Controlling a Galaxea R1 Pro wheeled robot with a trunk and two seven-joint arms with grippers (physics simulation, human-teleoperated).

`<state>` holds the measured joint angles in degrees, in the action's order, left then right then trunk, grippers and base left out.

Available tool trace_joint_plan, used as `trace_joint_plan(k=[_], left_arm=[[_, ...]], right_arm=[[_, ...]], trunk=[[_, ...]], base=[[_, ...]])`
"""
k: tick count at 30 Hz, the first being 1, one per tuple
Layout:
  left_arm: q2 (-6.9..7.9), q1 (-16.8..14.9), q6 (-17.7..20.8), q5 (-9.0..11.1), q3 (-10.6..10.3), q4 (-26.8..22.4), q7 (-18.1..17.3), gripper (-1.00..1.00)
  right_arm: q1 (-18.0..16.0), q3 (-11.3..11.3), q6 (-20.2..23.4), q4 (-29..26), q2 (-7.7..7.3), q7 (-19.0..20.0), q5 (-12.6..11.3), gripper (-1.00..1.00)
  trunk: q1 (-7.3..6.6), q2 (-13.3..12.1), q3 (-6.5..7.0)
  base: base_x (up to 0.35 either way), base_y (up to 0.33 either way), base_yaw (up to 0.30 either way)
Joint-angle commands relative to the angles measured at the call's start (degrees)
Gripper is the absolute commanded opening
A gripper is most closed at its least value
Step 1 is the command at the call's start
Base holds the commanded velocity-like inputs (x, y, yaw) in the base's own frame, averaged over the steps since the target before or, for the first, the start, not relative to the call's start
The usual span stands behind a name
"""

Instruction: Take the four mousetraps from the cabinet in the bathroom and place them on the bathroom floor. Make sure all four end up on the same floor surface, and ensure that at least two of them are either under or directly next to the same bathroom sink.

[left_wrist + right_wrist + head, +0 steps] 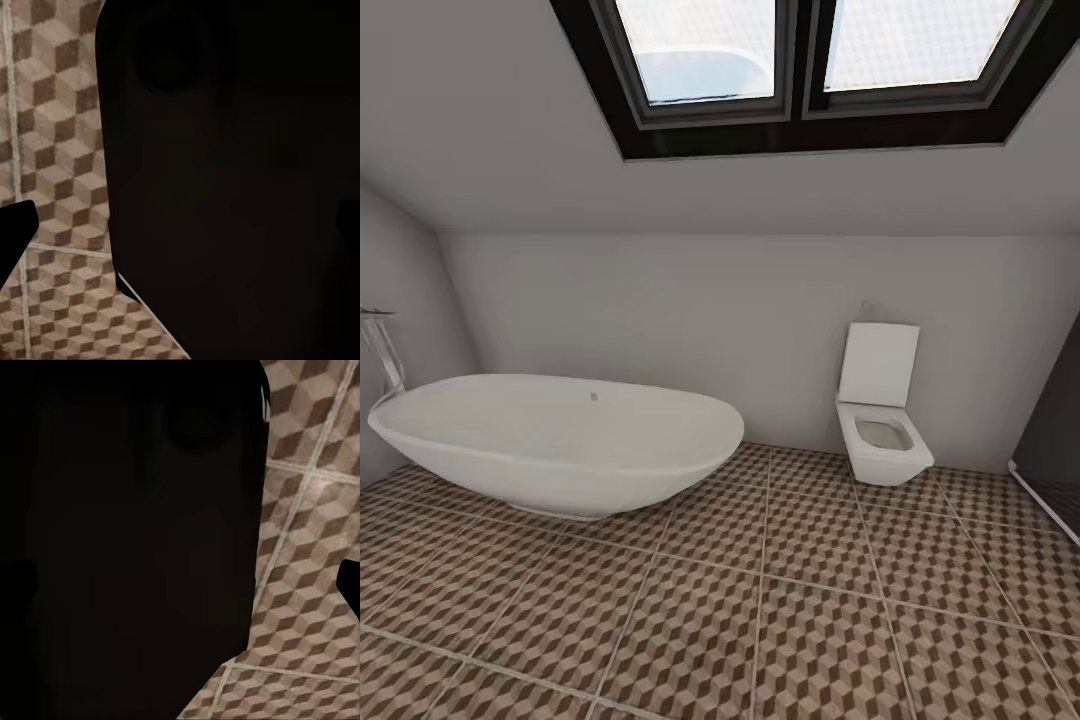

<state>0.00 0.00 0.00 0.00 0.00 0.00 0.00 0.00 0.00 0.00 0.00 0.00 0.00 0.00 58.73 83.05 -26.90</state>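
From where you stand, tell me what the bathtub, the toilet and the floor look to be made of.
Bathtub: smooth white shell with a soft sheen, probably acrylic or glazed ceramic; the render leaves that open. Toilet: the same plain white, hard-edged and seamless, likely glazed ceramic. Bathroom floor: large square tiles with pale grout lines and a printed brown, beige and cream cube pattern, matte, likely ceramic.

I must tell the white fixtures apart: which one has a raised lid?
The toilet, at the back wall: its lid stands upright. The oval bathtub has none.
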Motion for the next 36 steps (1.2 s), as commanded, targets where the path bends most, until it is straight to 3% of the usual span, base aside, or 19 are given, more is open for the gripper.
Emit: trace_joint_plan(k=[1,11,23,32,36], left_arm=[[-0.33,0.09,0.30,0.18,0.33,0.00,0.05,1.00],[-0.60,0.09,0.02,0.18,0.35,-0.06,0.21,1.00],[-0.62,0.04,-2.31,-0.07,0.40,-1.76,0.18,1.00],[1.87,-0.10,-0.89,-0.14,0.59,-4.66,0.82,1.00],[2.21,-0.81,0.40,-0.16,0.64,-5.95,0.92,1.00]], right_arm=[[-0.34,0.03,-0.18,-0.33,0.33,0.00,0.15,1.00],[-1.82,0.21,-1.32,-2.35,2.00,0.00,0.15,1.00],[-2.10,0.18,-3.62,-3.86,1.73,0.03,0.17,1.00],[-2.11,0.10,-6.51,-6.77,1.08,-1.37,0.46,1.00],[-2.17,0.09,-5.84,-8.07,1.06,-1.91,0.51,1.00]], trunk=[[0.00,0.03,-0.03],[0.00,0.03,-0.03],[0.00,0.03,-0.03],[0.00,0.03,-0.03],[0.00,0.03,-0.03]], base=[[0.000,0.000,0.000],[0.000,0.000,0.000],[0.000,0.000,0.000],[0.000,0.000,0.000],[0.000,0.000,0.000]])
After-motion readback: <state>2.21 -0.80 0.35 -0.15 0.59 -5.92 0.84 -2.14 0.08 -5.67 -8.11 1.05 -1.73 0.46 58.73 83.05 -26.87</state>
